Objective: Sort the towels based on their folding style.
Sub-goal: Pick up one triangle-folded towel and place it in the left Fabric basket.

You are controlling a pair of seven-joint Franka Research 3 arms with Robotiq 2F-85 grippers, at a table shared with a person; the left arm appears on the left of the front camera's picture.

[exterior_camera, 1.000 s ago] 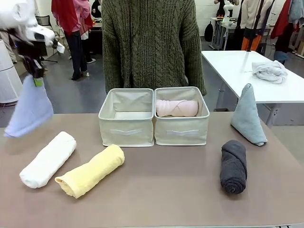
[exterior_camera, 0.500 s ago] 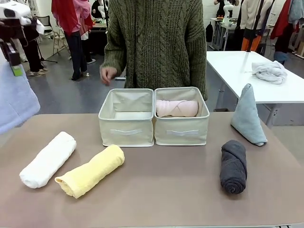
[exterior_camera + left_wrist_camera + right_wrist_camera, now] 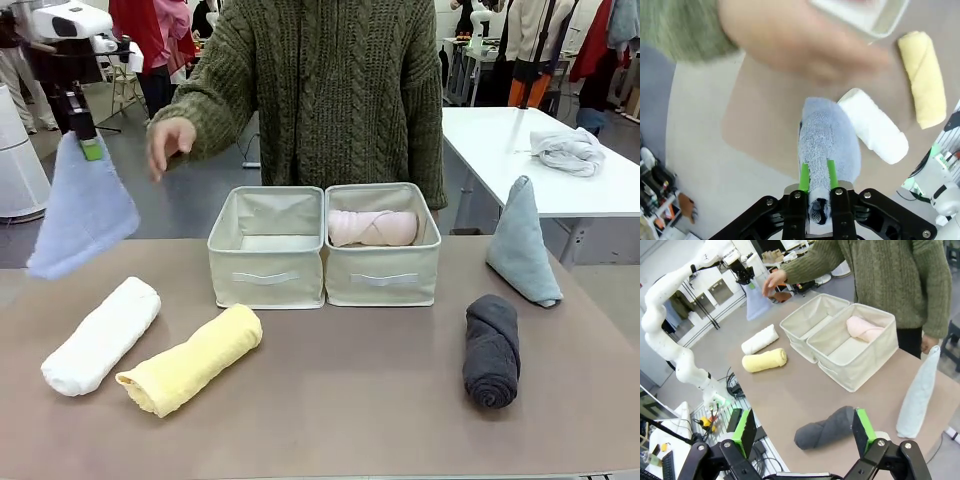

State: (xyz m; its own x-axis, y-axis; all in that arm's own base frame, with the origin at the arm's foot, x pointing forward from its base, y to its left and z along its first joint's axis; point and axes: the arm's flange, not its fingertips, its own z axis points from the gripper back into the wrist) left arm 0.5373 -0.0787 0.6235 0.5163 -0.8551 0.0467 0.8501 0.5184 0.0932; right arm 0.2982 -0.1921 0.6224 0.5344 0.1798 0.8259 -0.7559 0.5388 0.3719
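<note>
My left gripper is shut on the tip of a lavender-blue cone towel, which hangs above the table's far left edge. In the left wrist view that gripper pinches the lavender-blue towel. A person's hand reaches toward it. On the table lie a white roll, a yellow roll and a dark grey roll. A pale teal cone stands at the right. A pink roll lies in the right cream box. My right gripper is open, out of the front view.
The left cream box stands beside the right one at the table's middle back. A pale grey cloth heap lies on a white side table at the back right. The person stands right behind the boxes.
My left gripper swung the lavender-blue towel out to the left, then back to the right and slightly up. The person's hand rose and stretched out toward it.
</note>
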